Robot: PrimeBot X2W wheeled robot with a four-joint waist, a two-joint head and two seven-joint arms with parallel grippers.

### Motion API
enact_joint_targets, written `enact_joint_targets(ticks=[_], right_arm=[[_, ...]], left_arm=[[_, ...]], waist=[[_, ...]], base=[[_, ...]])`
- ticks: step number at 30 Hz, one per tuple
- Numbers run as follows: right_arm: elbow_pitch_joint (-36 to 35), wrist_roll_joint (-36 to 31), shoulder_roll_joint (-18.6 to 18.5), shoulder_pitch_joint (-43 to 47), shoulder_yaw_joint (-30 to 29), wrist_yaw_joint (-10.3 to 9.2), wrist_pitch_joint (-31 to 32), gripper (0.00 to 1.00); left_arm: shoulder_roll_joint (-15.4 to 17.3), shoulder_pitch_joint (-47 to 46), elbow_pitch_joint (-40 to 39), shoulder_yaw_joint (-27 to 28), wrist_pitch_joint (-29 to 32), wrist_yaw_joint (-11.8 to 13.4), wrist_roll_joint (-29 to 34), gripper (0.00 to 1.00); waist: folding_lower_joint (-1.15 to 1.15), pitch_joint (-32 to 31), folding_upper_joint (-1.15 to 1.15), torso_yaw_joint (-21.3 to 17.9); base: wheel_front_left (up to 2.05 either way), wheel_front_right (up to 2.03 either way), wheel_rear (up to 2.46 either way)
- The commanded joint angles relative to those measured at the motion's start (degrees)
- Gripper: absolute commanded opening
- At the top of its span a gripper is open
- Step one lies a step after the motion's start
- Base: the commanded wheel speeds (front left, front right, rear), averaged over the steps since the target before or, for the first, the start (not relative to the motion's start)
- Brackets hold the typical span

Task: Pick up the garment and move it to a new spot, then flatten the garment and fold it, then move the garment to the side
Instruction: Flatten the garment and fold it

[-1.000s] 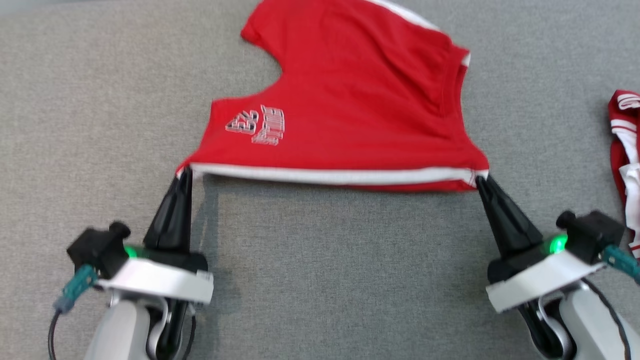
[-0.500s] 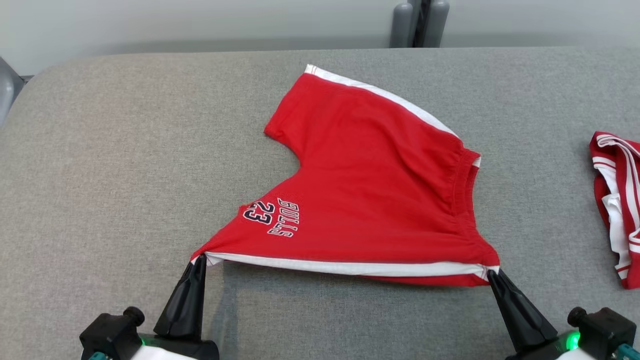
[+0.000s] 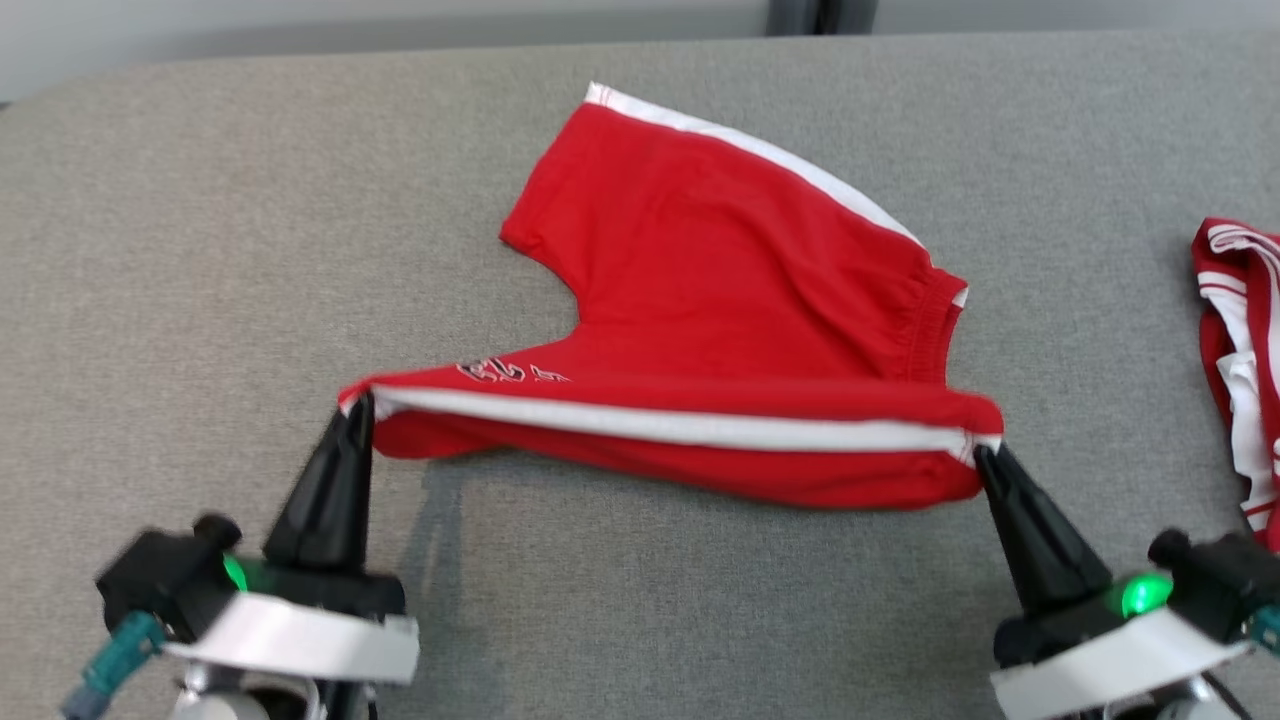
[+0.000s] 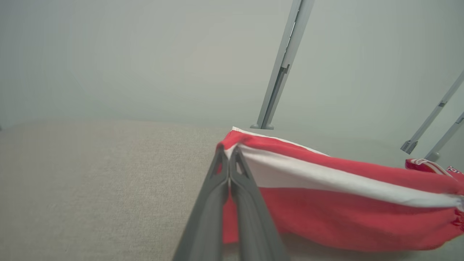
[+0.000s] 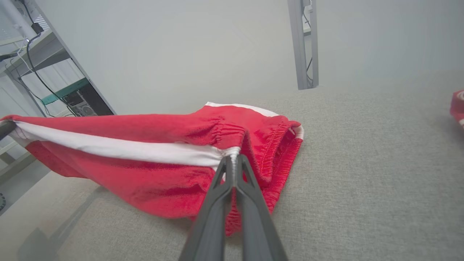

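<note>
The garment [image 3: 720, 290] is a pair of red shorts with white side stripes, lying on the grey padded table [image 3: 200, 260]. Its near edge is lifted off the surface and stretched between both grippers, folding back over the printed leg. My left gripper [image 3: 358, 405] is shut on the near left corner, seen close up in the left wrist view [image 4: 229, 149] against the garment [image 4: 326, 195]. My right gripper [image 3: 982, 455] is shut on the near right corner by the waistband [image 5: 233, 155]. In the right wrist view the garment [image 5: 145, 170] hangs in a raised span.
A second red and white garment [image 3: 1235, 370] lies bunched at the table's right edge. Grey posts [image 4: 281, 65] stand behind the table's far edge. Bare grey surface lies to the left and near me.
Both grippers have lifted the garment's near edge and carried it away from me, so it folds over the printed leg and half hides the print. The head camera has also shifted.
</note>
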Motion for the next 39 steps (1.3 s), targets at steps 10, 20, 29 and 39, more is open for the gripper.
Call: enact_joint_targets(ticks=[10, 20, 29, 39], right_arm=[[2.34, -1.18, 5.32, -14.01, -4.56, -0.02, 2.87, 0.00], [10.12, -2.41, 8.32, -26.39, -3.33, -0.02, 2.26, 0.00], [16.83, -0.45, 8.84, -33.11, 0.54, -0.02, 0.42, 0.00], [18.38, -0.60, 8.68, -32.69, 3.52, -0.02, -2.73, 1.00]], left_arm=[[3.20, -24.17, 6.87, -0.15, 2.44, -2.51, 2.14, 0.00], [2.88, -47.02, 26.88, -2.78, 4.78, -5.20, 1.56, 0.00], [2.69, -58.74, 47.34, -3.71, 3.28, -6.16, 0.66, 0.00], [2.46, -61.94, 57.96, -5.76, -4.24, -7.11, -1.19, 1.00]], waist=[[0.00, 10.37, 0.00, -3.86], [0.00, 16.51, 0.00, -7.93], [0.00, 18.32, 0.00, -11.09], [0.00, 17.95, 0.00, -11.71]], base=[[0.00, 0.00, 0.00], [0.00, 0.00, 0.00], [0.00, 0.00, 0.00], [0.00, 0.00, 0.00]])
